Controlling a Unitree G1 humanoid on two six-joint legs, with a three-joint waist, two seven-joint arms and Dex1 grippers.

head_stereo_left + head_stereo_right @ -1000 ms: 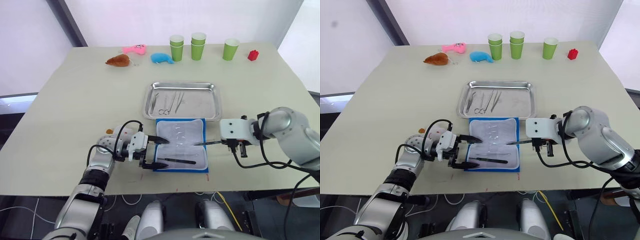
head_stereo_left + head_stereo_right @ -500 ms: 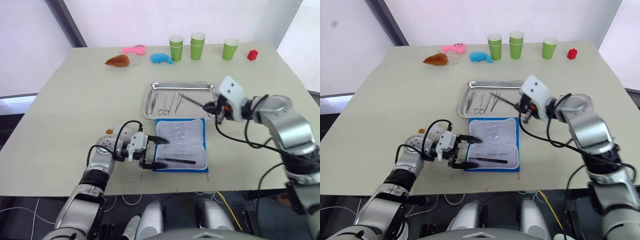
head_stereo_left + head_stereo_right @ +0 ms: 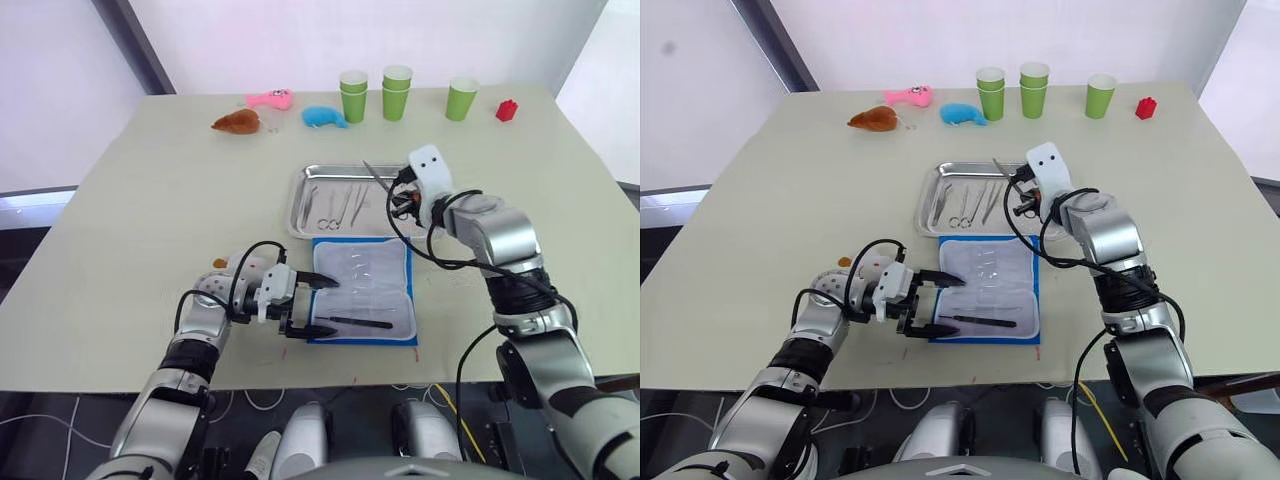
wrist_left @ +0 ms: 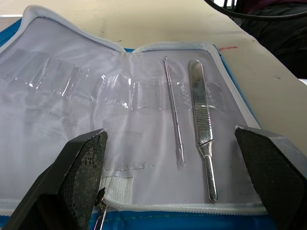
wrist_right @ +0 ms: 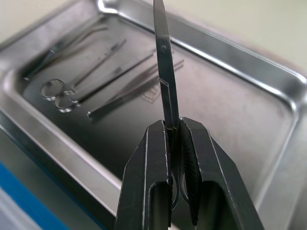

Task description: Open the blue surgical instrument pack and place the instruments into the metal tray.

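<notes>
The blue surgical instrument pack lies open near the table's front edge, whitish lining and clear pockets up. A dark-handled tool and a thin probe lie on the lining. My left gripper is open at the pack's left edge, both fingers reaching in over the lining. The metal tray sits just behind the pack, with several silver instruments in its left half. My right gripper hangs over the tray's right half, shut on a pair of scissors whose blades point away from it.
Along the far edge stand green cups, a red block, a blue plush toy, a pink toy and a brown toy. A small orange item lies beside my left arm.
My right gripper has gone from the pack's right edge up and back to above the tray, carrying the scissors. The left gripper has stayed put.
</notes>
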